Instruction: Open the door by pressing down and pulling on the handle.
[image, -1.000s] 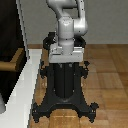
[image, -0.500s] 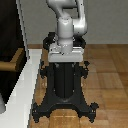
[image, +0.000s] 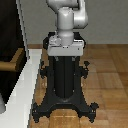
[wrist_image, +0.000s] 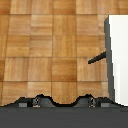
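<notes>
Fingers hidden; one door (image: 9, 30), one handle (image: 10, 64).

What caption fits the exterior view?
Arm on black pedestal beside dark door, brass handle untouched.

Even, diffuse simulator lighting; both views low-resolution and softly blurred. Faint shadow under pedestal (image: 65, 100). No glare.

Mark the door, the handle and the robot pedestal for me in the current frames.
door (image: 11, 37), exterior view, on its dark panel face.
handle (image: 10, 63), exterior view, on the tan lever bar.
robot pedestal (image: 65, 80), exterior view, on the black upright column.
</notes>
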